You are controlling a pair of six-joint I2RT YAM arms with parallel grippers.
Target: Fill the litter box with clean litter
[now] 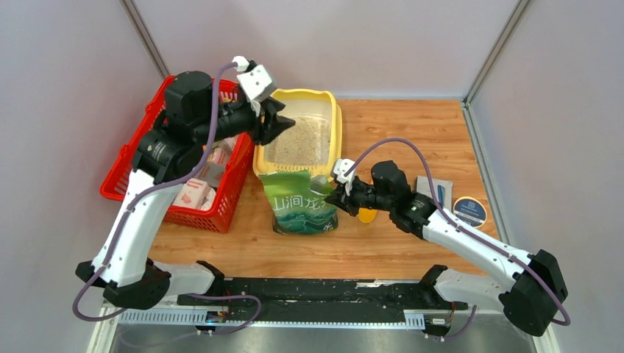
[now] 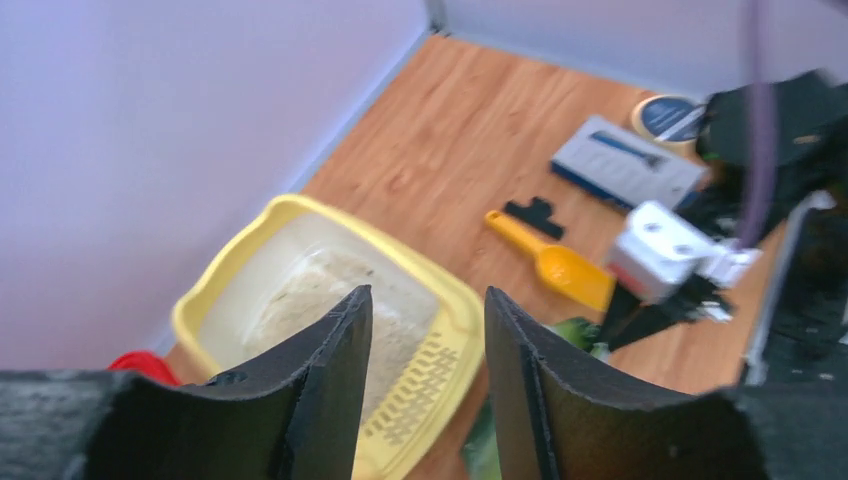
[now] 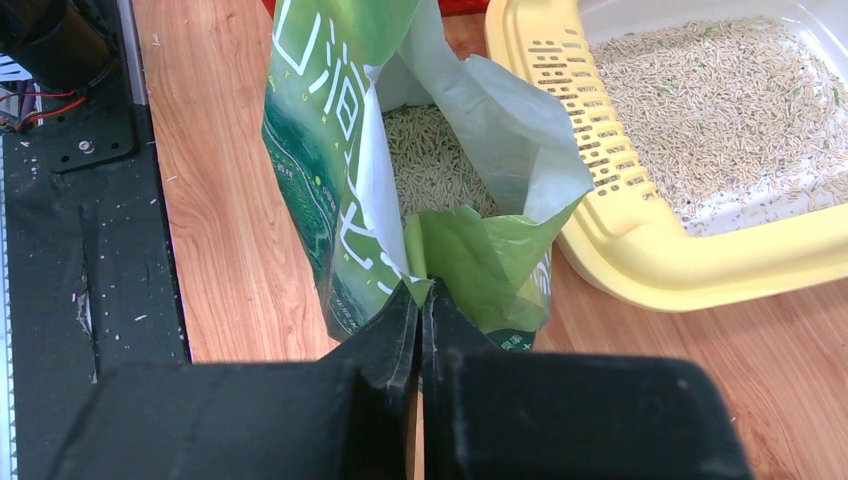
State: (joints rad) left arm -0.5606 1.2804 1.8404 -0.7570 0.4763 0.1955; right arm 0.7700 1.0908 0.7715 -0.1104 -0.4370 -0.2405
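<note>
The pale yellow litter box [image 1: 337, 125] lies at the back centre, with a layer of beige litter [image 1: 300, 140] in it. In front of it stands the green pouch [image 1: 302, 209], its top open. My left gripper [image 1: 278, 118] hovers over the box's left side; in the left wrist view the left gripper [image 2: 428, 292] is open, nothing between its fingers, with the box [image 2: 215, 285] below. My right gripper [image 3: 420, 295] is shut on the top edge of the pouch [image 3: 320, 130]. Litter [image 3: 430, 150] shows inside the pouch, and the box [image 3: 640, 250] sits just beyond it.
A red mesh basket [image 1: 121, 173] with cartons stands left of the box, under my left arm. A yellow scoop [image 2: 555, 262], a black clip [image 2: 535, 212], a flat blue-and-white pack [image 1: 434, 190] and a round tin [image 1: 469, 210] lie at the right. Walls enclose the table.
</note>
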